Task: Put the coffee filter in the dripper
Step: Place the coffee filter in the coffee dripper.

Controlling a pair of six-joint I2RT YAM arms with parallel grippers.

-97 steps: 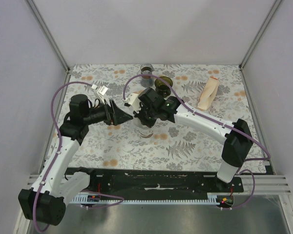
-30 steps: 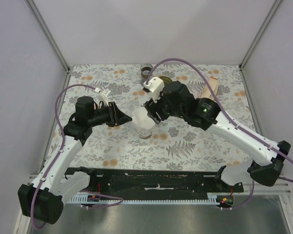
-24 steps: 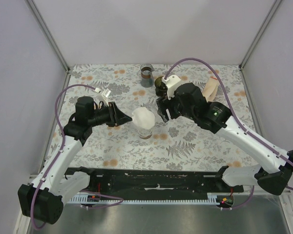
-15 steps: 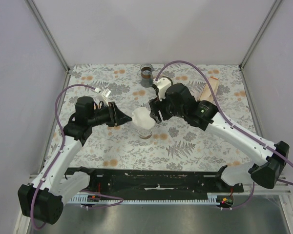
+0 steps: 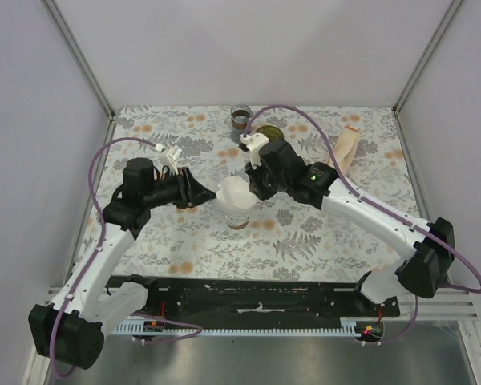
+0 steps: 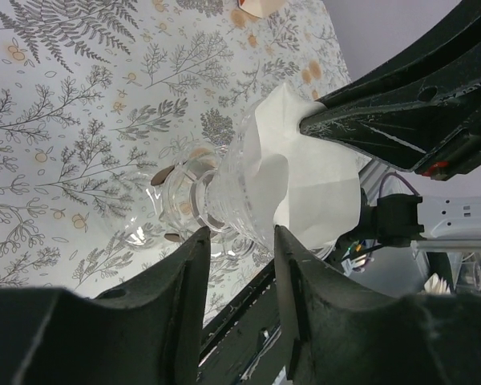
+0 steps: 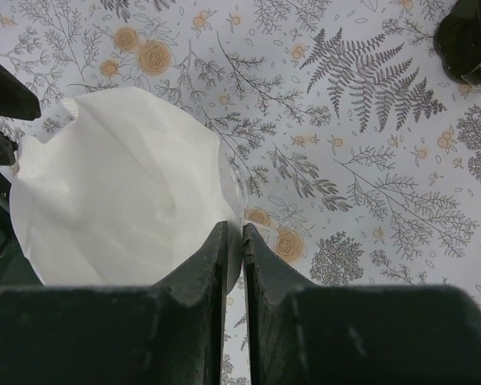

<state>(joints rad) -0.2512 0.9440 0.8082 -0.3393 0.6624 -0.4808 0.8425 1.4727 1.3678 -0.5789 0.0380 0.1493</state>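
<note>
The white paper coffee filter (image 5: pixel 234 192) sits open in the mouth of a clear glass carafe (image 5: pixel 239 218) at mid-table. My right gripper (image 5: pixel 251 189) reaches down at its right rim. In the right wrist view its jaws (image 7: pixel 232 228) are shut on the edge of the filter (image 7: pixel 120 176) and the clear rim (image 7: pixel 237 192). My left gripper (image 5: pixel 211 193) is open just left of the carafe, its fingers (image 6: pixel 199 241) either side of the ribbed glass (image 6: pixel 188 196). The dark olive dripper (image 5: pixel 267 133) stands empty at the back, partly behind my right arm, and shows in the right wrist view (image 7: pixel 469 36).
A glass jar with a brown band (image 5: pixel 240 118) stands at the back centre. A long peach packet (image 5: pixel 342 154) lies at the back right. Grey walls close in the patterned table on three sides.
My right gripper lifted away to the right, then came back down onto the filter's right edge. The left arm, carafe and filter have stayed put.
</note>
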